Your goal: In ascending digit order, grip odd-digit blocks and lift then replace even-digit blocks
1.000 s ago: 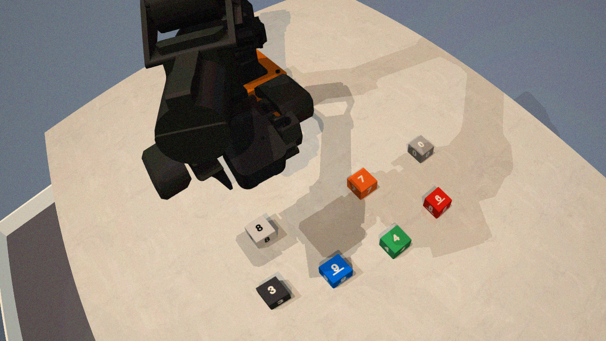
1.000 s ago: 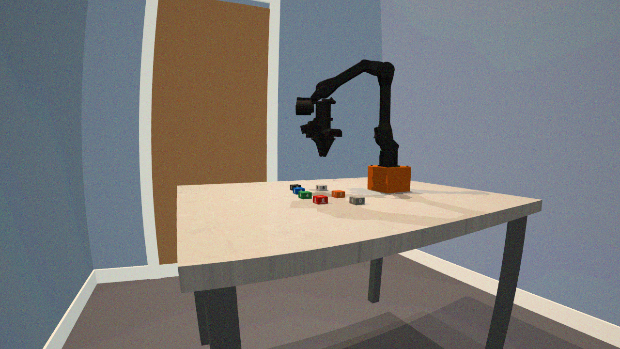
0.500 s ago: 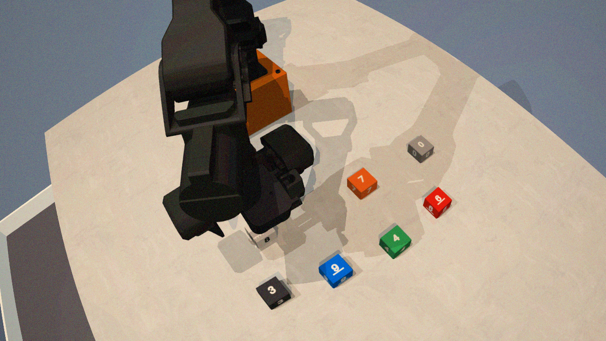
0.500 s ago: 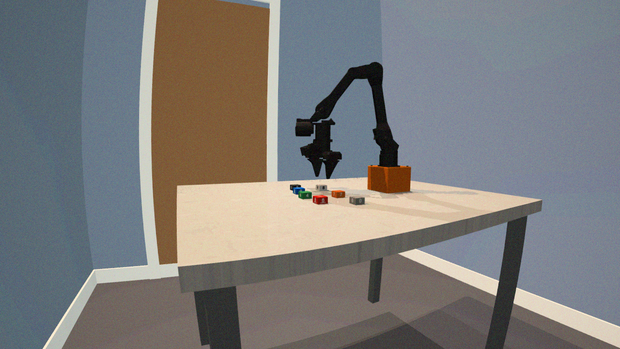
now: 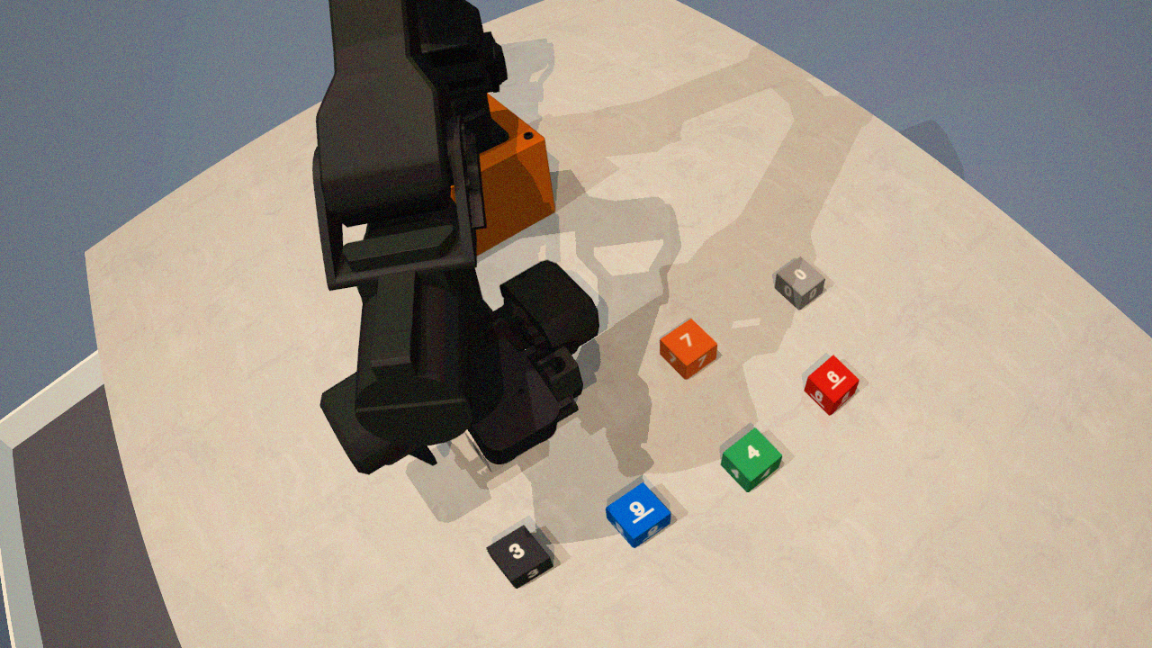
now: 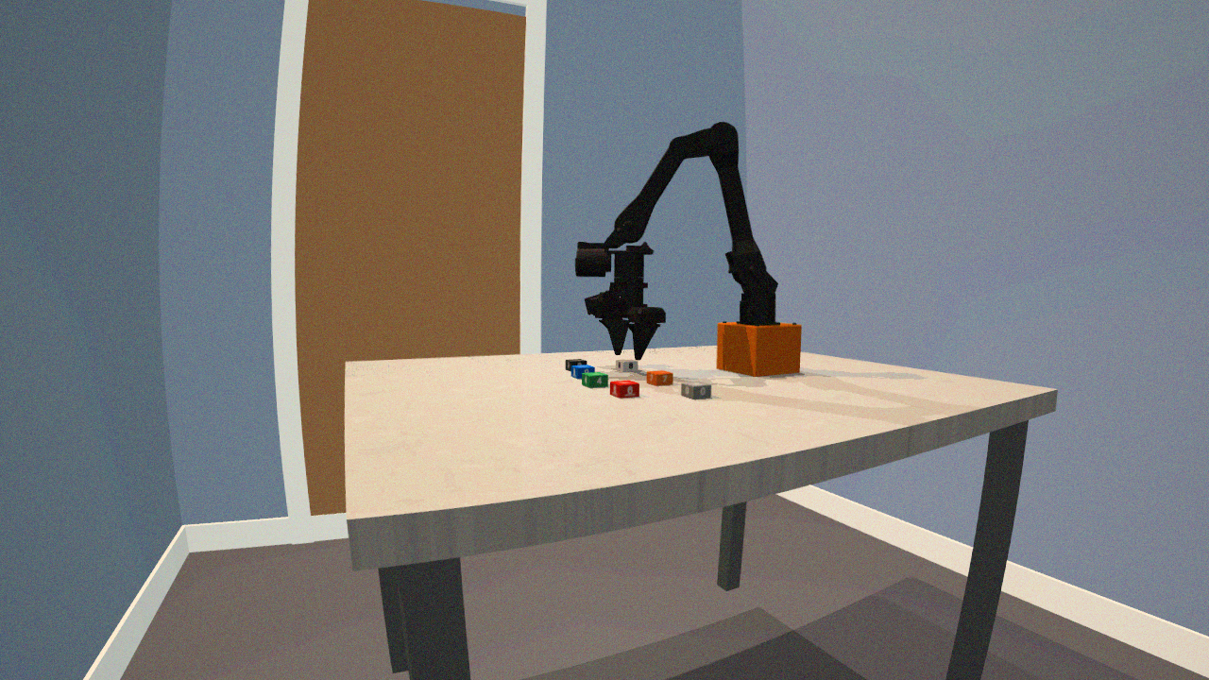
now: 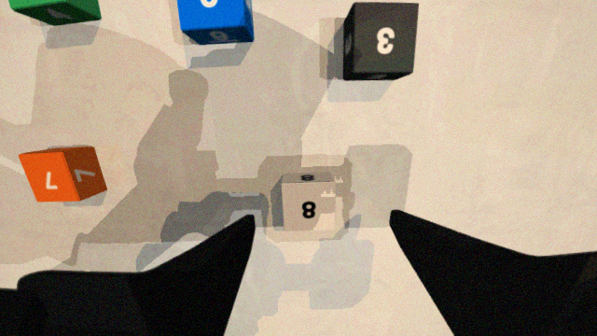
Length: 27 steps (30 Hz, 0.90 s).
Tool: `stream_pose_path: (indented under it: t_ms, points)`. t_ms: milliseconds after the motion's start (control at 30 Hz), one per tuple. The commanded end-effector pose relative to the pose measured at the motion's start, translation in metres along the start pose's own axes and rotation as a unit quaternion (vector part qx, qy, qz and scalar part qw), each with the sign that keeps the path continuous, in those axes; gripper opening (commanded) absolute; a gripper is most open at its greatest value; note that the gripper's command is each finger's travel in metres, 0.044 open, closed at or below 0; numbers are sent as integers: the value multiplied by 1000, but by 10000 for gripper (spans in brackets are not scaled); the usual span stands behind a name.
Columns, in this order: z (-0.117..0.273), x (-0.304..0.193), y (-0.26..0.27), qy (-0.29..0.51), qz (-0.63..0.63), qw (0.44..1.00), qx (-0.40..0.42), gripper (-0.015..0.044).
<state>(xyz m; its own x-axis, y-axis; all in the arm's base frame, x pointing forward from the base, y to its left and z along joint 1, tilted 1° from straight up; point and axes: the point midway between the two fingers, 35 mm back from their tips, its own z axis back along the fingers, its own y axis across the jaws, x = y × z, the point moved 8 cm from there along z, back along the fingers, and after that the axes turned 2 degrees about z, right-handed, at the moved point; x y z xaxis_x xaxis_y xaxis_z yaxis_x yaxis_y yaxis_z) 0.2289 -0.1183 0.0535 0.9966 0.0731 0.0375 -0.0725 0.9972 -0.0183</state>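
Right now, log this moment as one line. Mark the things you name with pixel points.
gripper point(image 6: 628, 356) point(image 7: 323, 219): open, holding nothing | pose: above white cube printed 8 point(image 6: 626, 365) point(image 7: 308, 205) | white cube: on pale table point(image 5: 926, 524) point(image 6: 507, 431) point(image 7: 490, 163) | next, likely: lower and grip

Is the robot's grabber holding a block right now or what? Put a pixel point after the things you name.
Gripper point(image 6: 628, 356) point(image 7: 323, 219): open, holding nothing; its fingers are above the white 8 block point(image 6: 626, 365) point(image 7: 308, 205).

- Blk angular multi-link arm point(image 5: 386, 153) point(image 6: 659, 181)
- Blk gripper point(image 5: 457, 461) point(image 6: 628, 355) point(image 7: 323, 219), w/ tapered, pointed fingers
- Orange box-shaped base point(image 5: 519, 189) point(image 6: 777, 350), dk screw on top
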Motion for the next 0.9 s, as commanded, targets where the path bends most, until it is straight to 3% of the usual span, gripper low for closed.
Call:
stream_pose_path:
  t_ms: [0, 233, 600, 867]
  points:
    - [-7, -1, 1, 2, 2, 1000, 3, 400]
    - [-15, -2, 1, 2, 2, 1000, 3, 400]
    - [-15, -2, 1, 2, 2, 1000, 3, 120]
    - [-15, -2, 1, 2, 2, 1000, 3, 120]
